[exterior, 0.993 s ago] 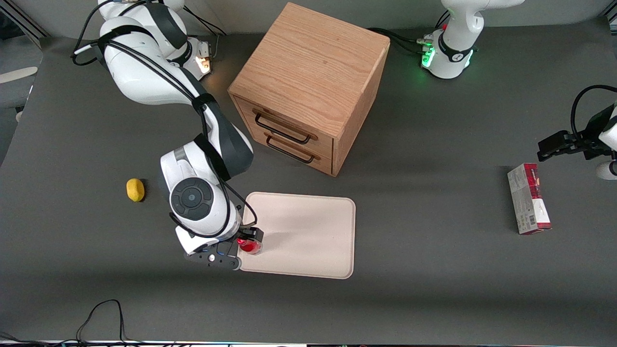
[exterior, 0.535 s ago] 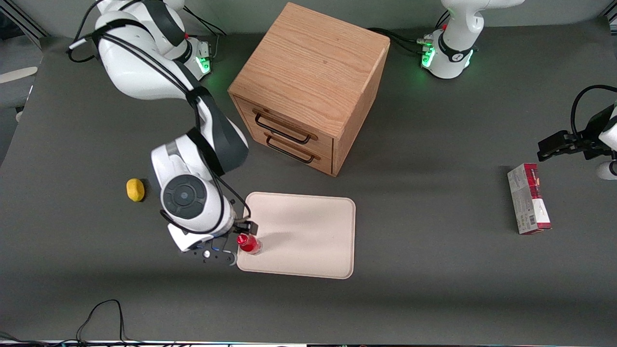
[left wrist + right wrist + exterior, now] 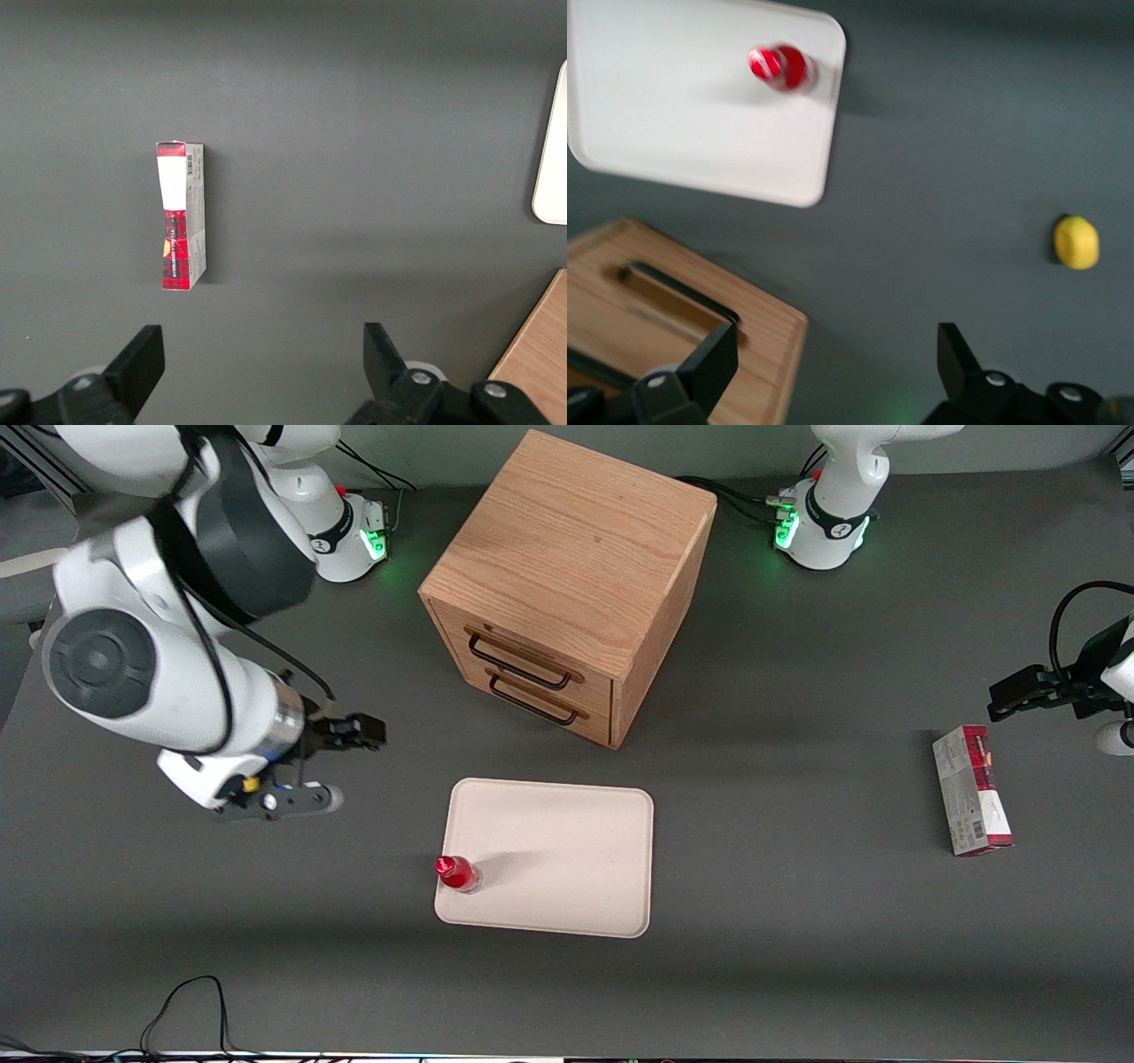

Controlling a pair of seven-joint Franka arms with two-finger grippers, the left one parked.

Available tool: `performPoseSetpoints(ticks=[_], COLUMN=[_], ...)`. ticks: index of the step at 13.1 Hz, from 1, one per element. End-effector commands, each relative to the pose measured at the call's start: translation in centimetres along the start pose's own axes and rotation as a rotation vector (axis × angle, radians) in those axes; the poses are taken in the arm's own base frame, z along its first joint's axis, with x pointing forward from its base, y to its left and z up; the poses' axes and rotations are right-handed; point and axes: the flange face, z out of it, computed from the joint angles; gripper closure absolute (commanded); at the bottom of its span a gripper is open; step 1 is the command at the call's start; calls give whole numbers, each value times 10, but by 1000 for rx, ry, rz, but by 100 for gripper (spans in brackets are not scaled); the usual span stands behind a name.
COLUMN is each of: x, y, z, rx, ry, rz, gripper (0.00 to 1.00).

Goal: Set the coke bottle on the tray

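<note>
Red-capped coke bottle (image 3: 457, 872) seemingly upright on tray (image 3: 567, 868); gripper (image 3: 341, 766) spread, aloft.

Even overhead light; soft shadows beside the wooden box (image 3: 567, 584) and coke bottle (image 3: 457, 872); right wrist view motion-blurred.

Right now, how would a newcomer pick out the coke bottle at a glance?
Start at the wooden drawer box; in front of its drawers lies the cream tray. The bottle stands upright on the tray's corner nearest the front camera, at the working arm's end. It is tiny and red, the only thing on the tray; the open gripper hangs apart from it.
</note>
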Motion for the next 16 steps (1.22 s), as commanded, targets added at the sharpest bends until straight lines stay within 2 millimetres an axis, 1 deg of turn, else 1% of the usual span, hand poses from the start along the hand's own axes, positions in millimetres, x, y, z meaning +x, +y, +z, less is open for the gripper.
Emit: performPoseSetpoints(ticks=[1,3,4,5,6,7,8,10,12,14,15,16], x=[-80,-113,-126,-133,-136,-139,-143,-143,-141,-141,-141,-136], y=[51,89,110,129,139,154,159,169,170,171,171,172], z=[-3,4,3,1,-2,-6,-10,-15,-25,-29,-34,-35], rx=[-10,-20,-17,-10,-2,9,13,20,20,39,64,65], ry=[7,19,32,38,41,48,56,64,84,93,107,108], rz=[-81,-87,-102,-113,-118,-109,-115,-96,-78,-74,-71,-68], gripper=[0,0,0,0,0,0,0,0,0,0,0,0])
